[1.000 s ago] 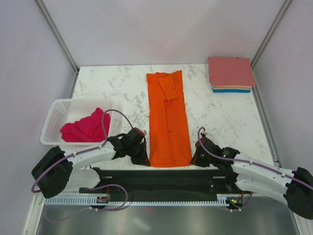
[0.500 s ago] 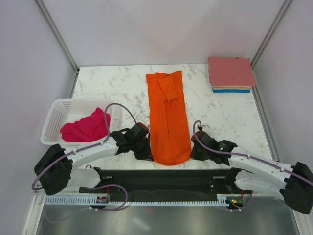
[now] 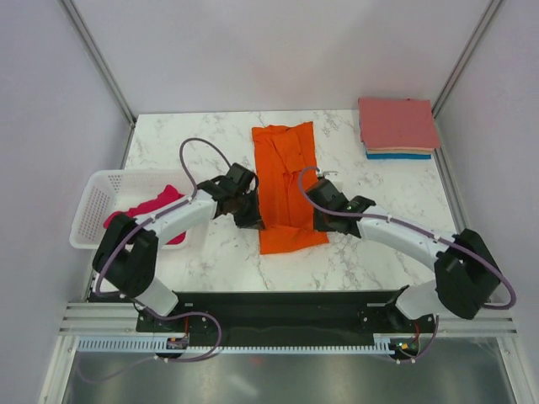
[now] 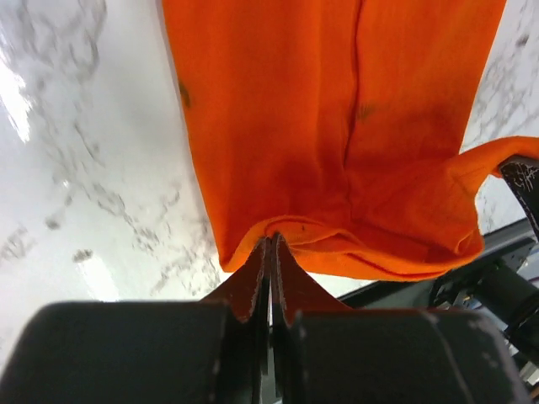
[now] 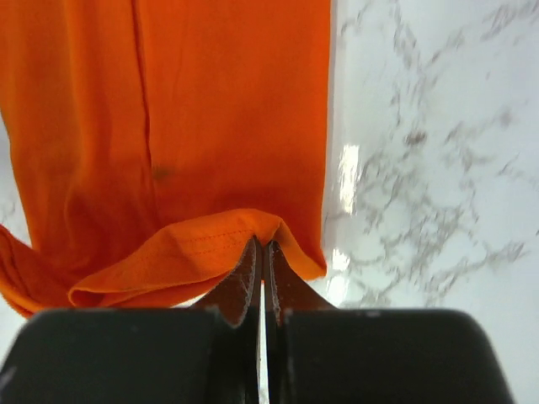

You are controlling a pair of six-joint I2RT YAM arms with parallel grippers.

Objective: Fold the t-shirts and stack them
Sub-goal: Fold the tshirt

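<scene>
The long bright orange cloth t-shirt [image 3: 286,168] lies mid-way across the white marble table [image 3: 185,143]; the left gripper [image 4: 271,249] and right gripper [image 5: 260,251] each clench a near corner, hem raised off the surface, I'd say to fold it evenly toward the far end

Left fingers [image 4: 249,290] and right fingers [image 5: 241,290], each pinching a hem corner of the orange t-shirt [image 3: 285,164], have moved from the bench's [image 3: 202,252] near edge toward mid-shirt. The hem is lifted off the bench and carried along. The shirt's outline is shorter.
</scene>
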